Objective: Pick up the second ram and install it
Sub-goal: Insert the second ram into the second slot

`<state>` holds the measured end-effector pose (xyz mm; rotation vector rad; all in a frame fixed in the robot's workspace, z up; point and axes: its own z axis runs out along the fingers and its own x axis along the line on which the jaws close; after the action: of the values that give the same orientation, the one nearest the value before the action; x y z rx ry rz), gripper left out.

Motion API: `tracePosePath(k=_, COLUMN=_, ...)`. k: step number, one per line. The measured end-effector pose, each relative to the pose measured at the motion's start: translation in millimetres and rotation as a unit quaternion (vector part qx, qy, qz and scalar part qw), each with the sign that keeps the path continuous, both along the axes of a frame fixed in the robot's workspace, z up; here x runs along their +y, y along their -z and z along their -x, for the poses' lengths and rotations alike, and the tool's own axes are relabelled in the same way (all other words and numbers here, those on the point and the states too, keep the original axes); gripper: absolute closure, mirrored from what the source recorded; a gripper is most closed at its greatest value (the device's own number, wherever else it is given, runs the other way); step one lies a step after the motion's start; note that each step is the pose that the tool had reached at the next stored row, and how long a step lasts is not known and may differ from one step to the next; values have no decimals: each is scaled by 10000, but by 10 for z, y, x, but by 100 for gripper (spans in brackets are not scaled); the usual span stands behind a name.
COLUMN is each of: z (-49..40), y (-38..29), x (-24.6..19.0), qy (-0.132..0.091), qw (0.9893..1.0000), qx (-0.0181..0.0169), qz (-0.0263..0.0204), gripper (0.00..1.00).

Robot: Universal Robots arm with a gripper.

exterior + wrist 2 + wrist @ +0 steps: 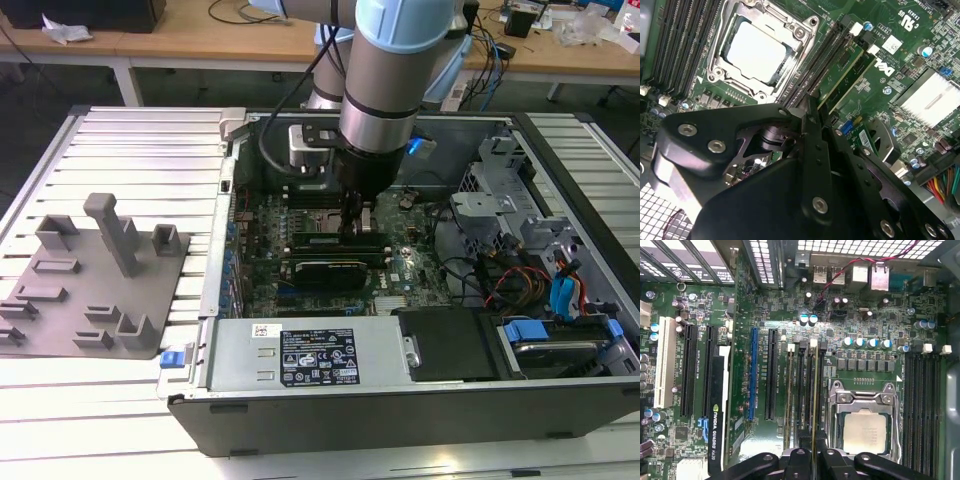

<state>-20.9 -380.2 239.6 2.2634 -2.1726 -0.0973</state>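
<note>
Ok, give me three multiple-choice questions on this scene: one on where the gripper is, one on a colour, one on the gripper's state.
1. Where is the gripper relative to the case?
A. outside it
B. inside it, beside the socket
C. parked high above it

2. What colour is the plate?
A. grey
B. red
C. yellow

3. The gripper is:
A. open and empty
B. shut on the ram
C. shut on a cable

Answers:
1 B: the exterior view shows it down inside the case, and the first wrist view shows the socket right next to it.
2 A: the plate and its posts are grey in the exterior view.
3 B: in the first wrist view the fingers flank the ram's edge, over the slots.
</note>
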Motion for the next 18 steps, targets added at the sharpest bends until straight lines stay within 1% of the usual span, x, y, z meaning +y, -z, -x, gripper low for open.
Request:
tracePosePath(k=8, z=0, y=98, x=-4, qy=-1, qw=10000, qx=0, qz=1, gripper=86)
tracePosePath(k=13, z=0, y=108, x=-1, qy=-2, qw=10000, qx=0, qz=0, gripper=86)
tracePosePath(k=17, z=0, y=109, x=-1, qy=-3, qw=10000, qx=0, qz=-24, gripper=86)
tracePosePath(k=18, z=0, y=109, x=-1, qy=-3, qw=10000, qx=0, qz=-23, gripper=86)
